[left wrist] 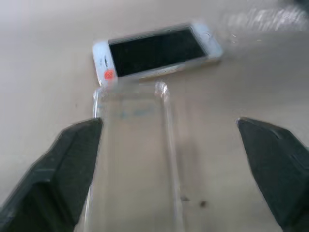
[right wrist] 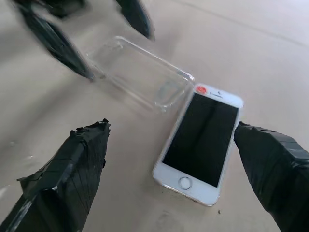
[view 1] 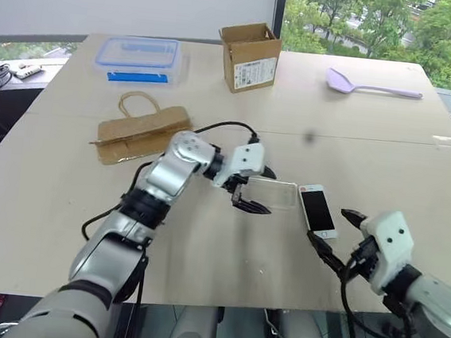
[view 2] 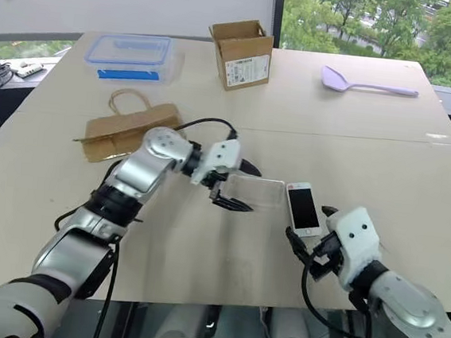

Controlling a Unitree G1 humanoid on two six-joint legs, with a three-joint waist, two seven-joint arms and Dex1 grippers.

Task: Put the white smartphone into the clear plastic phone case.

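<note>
Phone (right wrist: 200, 145) lies beside the empty case (right wrist: 140, 77); left gripper (view 1: 255, 191) and right gripper (right wrist: 178, 159) both spread, holding nothing. Next: grasp phone.

So it's a big beige bench (view 1: 226, 249) with a seam running across the middle. Far side has a clear food box (view 1: 136, 55) with a blue-rimmed lid, an open cardboard box (view 1: 250, 56) and a lilac spatula (view 1: 369, 86). Closer in, a flattened brown paper bag (view 1: 141, 130) lies on its side. Near the front edge, the white smartphone (view 1: 317, 209) lies screen up, right beside the clear plastic phone case (view 1: 274, 194).
</note>
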